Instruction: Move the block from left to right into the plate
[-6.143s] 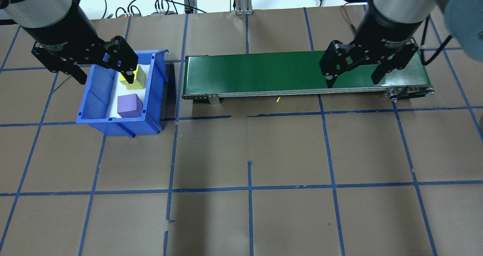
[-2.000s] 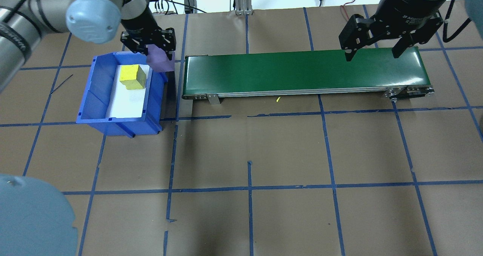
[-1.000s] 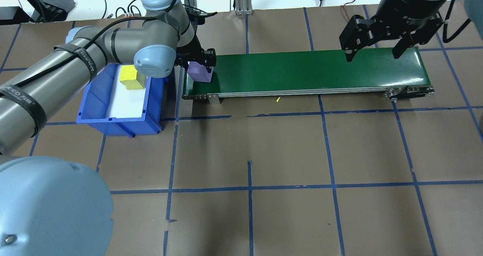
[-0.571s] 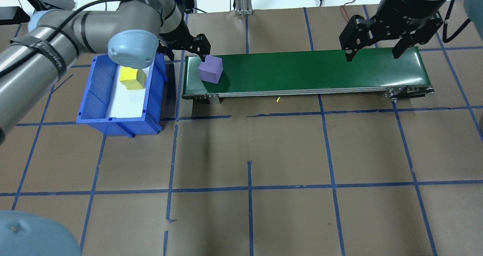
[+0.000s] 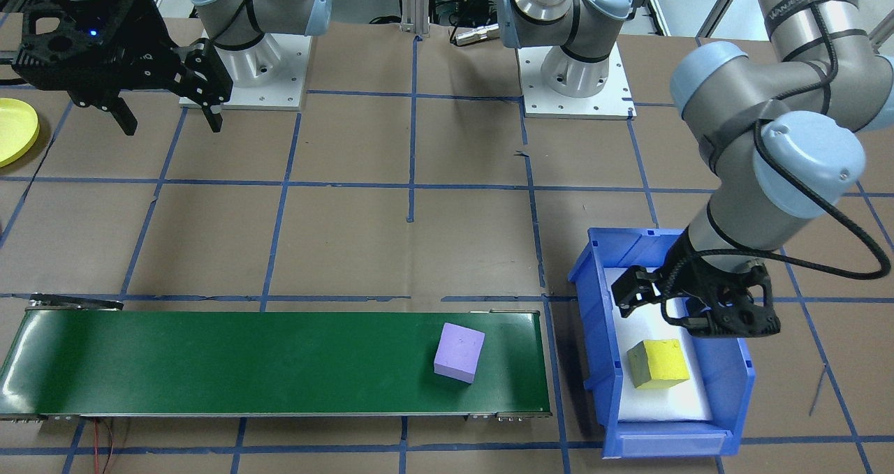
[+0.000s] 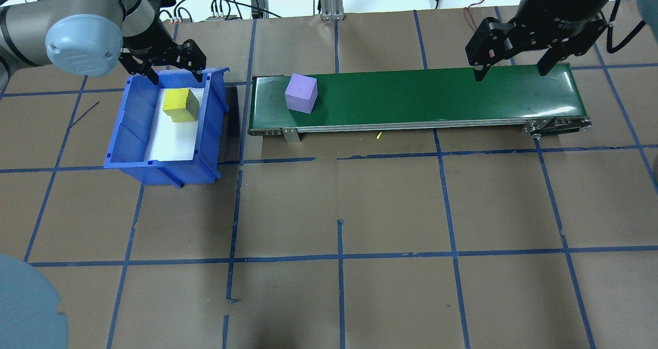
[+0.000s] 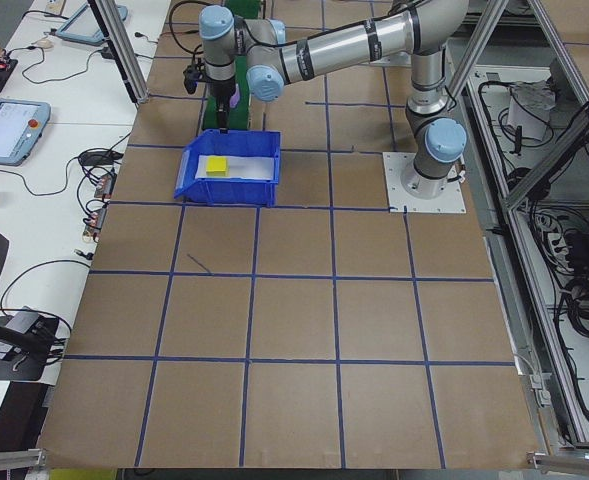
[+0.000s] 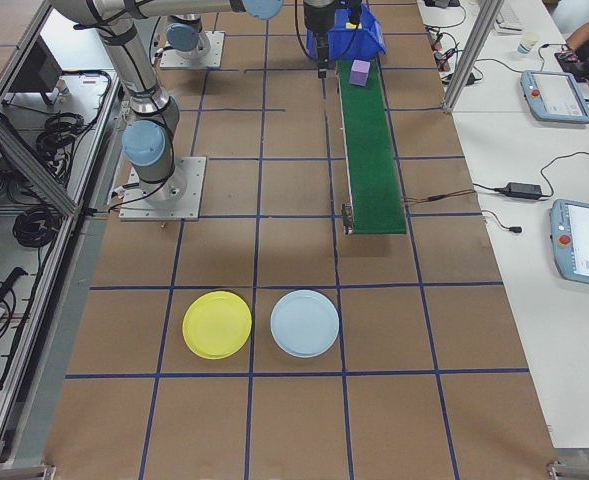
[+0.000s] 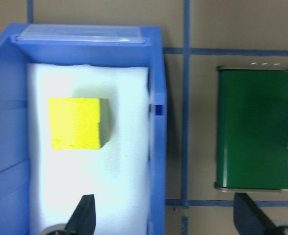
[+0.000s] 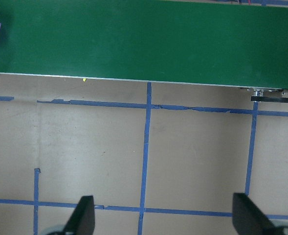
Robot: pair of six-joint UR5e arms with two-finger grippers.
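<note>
1. we see the purple block (image 6: 301, 93) lying free on the green conveyor belt (image 6: 411, 94), near the belt's left end in the overhead view; nothing grips it, and it sits a little in from the belt's front and back edges.
2. to the right of the block the belt surface runs bare up to the right end, in the upper right of the overhead view.
3. the left gripper (image 6: 171, 70) hangs at the upper left of the overhead view, over the right wall of the blue bin (image 6: 132, 133); its fingers are spread apart and hold nothing.
4. in the left wrist view the two fingertips stand at the bottom edge, one over the white foam, the other outside the bin, with the bin's right wall between them.
5. the yellow block (image 6: 180, 105) rests on the white foam inside the bin, near the far wall and apart from the side walls.
6. the right gripper (image 6: 515, 71) hangs above the far edge of the belt near its right end, with the fingers wide and nothing between them.
7. the yellow plate (image 8: 217, 324) lies on the brown table (image 6: 390, 210) in the lower left of the exterior right view, just beside a pale blue plate (image 8: 305, 323), well apart from the belt's near end.
8. between the belt's end and the plates we see bare paper with blue tape lines only.
</note>
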